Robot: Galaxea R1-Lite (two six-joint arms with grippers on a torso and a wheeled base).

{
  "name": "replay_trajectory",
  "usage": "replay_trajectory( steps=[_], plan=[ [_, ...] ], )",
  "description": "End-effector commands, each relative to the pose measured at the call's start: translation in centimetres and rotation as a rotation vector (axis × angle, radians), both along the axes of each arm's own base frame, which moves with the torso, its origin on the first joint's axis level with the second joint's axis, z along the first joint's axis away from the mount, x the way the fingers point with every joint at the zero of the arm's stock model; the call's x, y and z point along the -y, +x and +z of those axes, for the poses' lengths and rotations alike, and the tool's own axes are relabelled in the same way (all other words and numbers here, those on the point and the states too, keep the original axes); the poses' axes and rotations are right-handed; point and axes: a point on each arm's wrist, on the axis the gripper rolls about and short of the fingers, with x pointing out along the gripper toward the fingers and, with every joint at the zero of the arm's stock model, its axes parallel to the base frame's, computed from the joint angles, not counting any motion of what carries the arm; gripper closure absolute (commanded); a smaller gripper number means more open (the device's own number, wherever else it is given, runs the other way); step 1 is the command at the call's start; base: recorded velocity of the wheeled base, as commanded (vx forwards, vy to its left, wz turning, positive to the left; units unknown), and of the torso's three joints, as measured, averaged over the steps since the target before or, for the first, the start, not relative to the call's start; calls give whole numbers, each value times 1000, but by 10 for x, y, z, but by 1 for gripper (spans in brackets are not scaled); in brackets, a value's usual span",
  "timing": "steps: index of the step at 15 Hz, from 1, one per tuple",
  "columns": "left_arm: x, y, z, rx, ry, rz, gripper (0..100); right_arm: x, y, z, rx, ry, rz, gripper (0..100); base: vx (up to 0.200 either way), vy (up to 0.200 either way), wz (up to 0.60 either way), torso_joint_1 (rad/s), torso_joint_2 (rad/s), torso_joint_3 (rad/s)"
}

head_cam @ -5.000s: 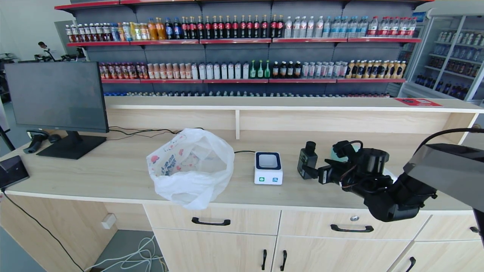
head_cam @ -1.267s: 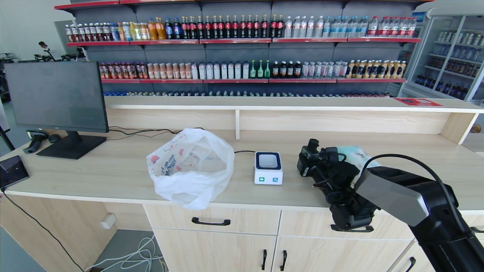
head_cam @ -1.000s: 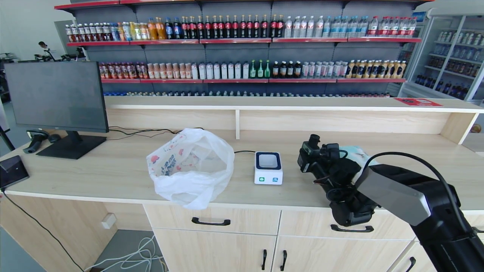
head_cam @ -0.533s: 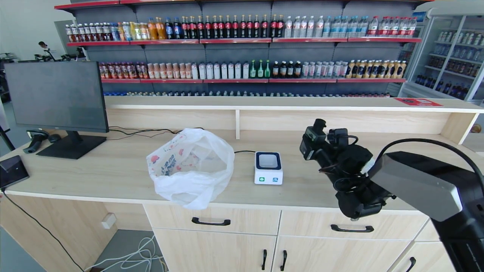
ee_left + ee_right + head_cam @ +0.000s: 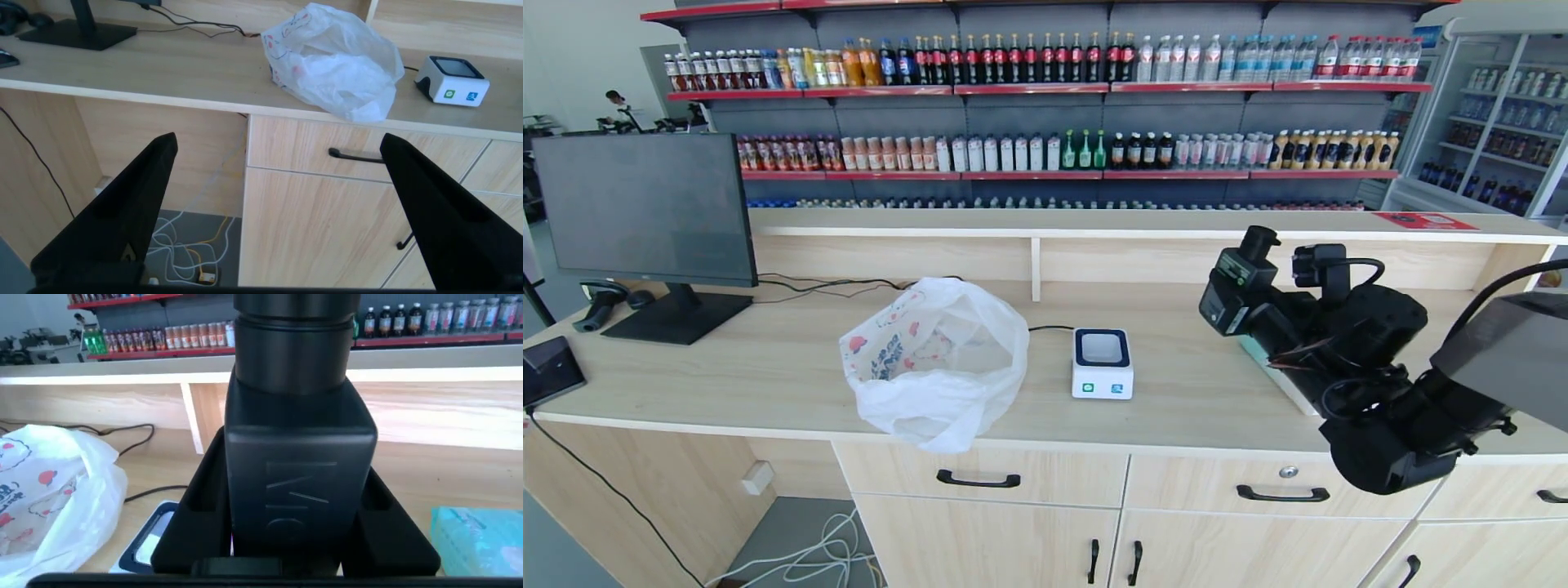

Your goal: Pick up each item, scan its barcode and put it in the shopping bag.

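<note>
My right gripper [image 5: 1245,306] is shut on a dark square bottle [image 5: 1232,282] with a black cap, held tilted in the air above the counter's right part, to the right of the white barcode scanner [image 5: 1103,362]. In the right wrist view the bottle [image 5: 298,457] stands between the fingers [image 5: 200,506], with the scanner [image 5: 151,539] and the bag [image 5: 49,498] beyond it. The white printed shopping bag [image 5: 935,359] lies open left of the scanner. A light blue packet [image 5: 1258,363] lies on the counter under the right arm. My left gripper [image 5: 278,212] hangs open above the level of the counter top, facing the drawers.
A monitor [image 5: 645,208] stands at the counter's far left with a handheld scanner [image 5: 600,304] and a small terminal [image 5: 547,369] near it. A cable runs behind the bag. A raised ledge [image 5: 1094,224] borders the counter's back. Drink shelves fill the wall behind.
My right gripper has lifted the dark bottle off the counter, up and to the right. The light blue packet has stayed where it lay.
</note>
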Motion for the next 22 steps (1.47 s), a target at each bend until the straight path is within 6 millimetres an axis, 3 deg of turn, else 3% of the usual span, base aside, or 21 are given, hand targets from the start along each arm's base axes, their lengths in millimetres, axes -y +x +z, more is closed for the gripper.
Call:
replay_trajectory(
  steps=[1,3,4,7,10,22],
  plan=[
    [0,0,0,-1,-2,0,0,4,-37,25,13,22,19,100,0,0,0,0,0,0],
    [0,0,0,-1,0,0,0,4,-61,29,-10,24,41,100,0,0,0,0,0,0],
    [0,0,0,-1,0,0,0,1,-87,36,-15,24,75,100,0,0,0,0,0,0],
    [0,0,0,-1,0,0,0,-2,-131,49,1,26,137,100,0,0,0,0,0,0],
    [0,0,0,-1,0,0,0,-6,-173,44,-38,28,228,100,0,0,0,0,0,0],
    [0,0,0,-1,0,0,0,-32,-268,55,-142,332,732,100,0,0,0,0,0,0]
  ],
)
